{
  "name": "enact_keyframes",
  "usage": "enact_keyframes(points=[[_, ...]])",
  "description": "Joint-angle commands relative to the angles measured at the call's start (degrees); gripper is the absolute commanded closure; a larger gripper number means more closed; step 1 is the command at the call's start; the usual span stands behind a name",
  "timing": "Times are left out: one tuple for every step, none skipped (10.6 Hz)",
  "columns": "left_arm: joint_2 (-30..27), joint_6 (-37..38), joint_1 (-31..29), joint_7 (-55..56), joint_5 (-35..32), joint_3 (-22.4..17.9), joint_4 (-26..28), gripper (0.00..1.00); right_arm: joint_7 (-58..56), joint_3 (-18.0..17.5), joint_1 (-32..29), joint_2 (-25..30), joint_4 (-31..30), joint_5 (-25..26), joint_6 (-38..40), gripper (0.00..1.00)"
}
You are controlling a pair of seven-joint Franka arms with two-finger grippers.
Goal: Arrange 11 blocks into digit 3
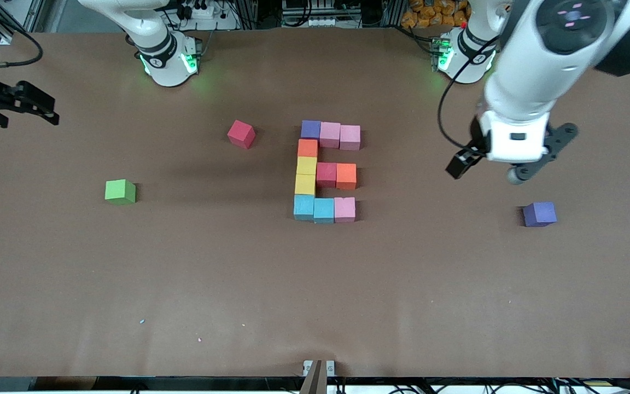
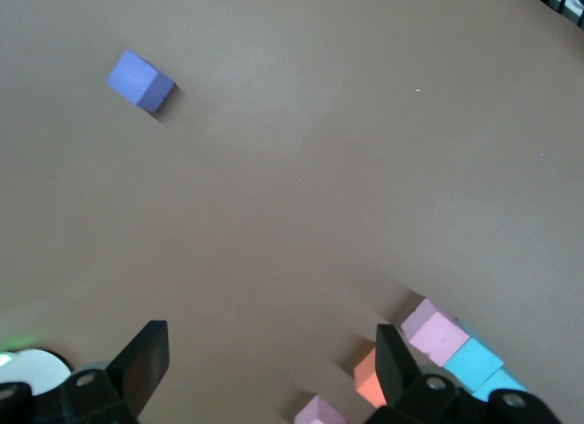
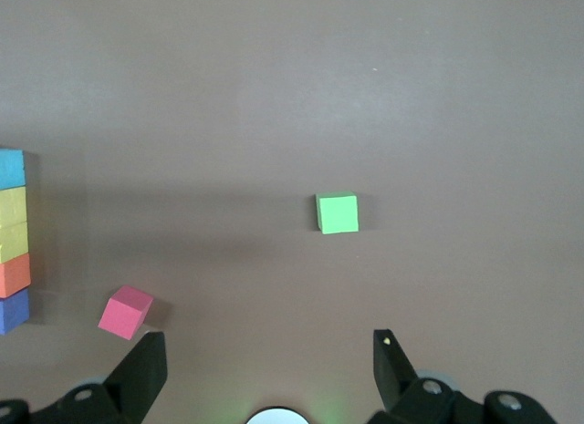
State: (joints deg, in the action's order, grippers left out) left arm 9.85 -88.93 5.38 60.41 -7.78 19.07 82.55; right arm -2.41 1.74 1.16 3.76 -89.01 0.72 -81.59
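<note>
- Digit 3 [image 1: 326, 174] is sitting mid-worktop [image 1: 315, 295] as eleven touching cubes: a purple-pink-pink bar farthest from the front camera, a red-orange middle bar, a blue-blue-pink bar nearest it, and an orange-yellow-yellow straight bar joining them.
- Loose red cube [image 1: 241, 134] is lying near the figure, toward the right arm's end.
- Green cube [image 1: 120, 192] is lying farther toward that end, well apart.
- Loose purple cube [image 1: 539, 214] is lying toward the left arm's end.
- Left gripper [image 1: 484, 167] is hovering near the loose purple cube, fingers [image 2: 146, 360] apart, holding nothing.
- Right gripper [image 1: 25, 106] is hanging at the worktop's edge, fingers [image 3: 146, 369] apart, holding nothing.
- No containers.
</note>
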Motion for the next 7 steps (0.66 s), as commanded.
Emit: enact_keyframes(points=[[-2.0, 1.5, -2.5, -8.1, 1.7, -0.1, 0.9, 0.0, 0.7, 1.2, 0.0, 1.7, 0.1, 0.4, 1.3, 0.0], [-1.9, 1.8, -3.0, -11.3, 1.7, -0.1, 0.9, 0.0, 0.7, 1.9, 0.0, 1.7, 0.1, 0.4, 1.3, 0.0], [-1.9, 1.8, -3.7, -14.5, 1.8, -0.2, 0.9, 0.0, 0.6, 1.9, -0.1, 1.8, 0.1, 0.4, 1.3, 0.0], [-1.9, 1.8, -3.9, -18.2, 2.2, -0.6, 0.9, 0.0, 0.6, 1.9, -0.2, 1.9, 0.1, 0.4, 1.4, 0.0], [-2.4, 1.8, -3.9, -21.5, 2.6, -1.8, 0.9, 0.0, 0.6, 1.9, -0.4, 1.9, 0.1, 0.4, 1.7, 0.0], [-2.6, 1.8, -3.9, -24.3, 2.9, -3.0, 0.9, 0.0, 0.7, 1.8, -0.8, 2.0, 0.1, 0.4, 2.0, 0.0], [-3.2, 1.8, -3.9, -27.2, 4.2, -4.9, 0.9, 0.0, 0.7, 1.5, -1.8, 2.3, 0.1, 0.4, 2.0, 0.0]])
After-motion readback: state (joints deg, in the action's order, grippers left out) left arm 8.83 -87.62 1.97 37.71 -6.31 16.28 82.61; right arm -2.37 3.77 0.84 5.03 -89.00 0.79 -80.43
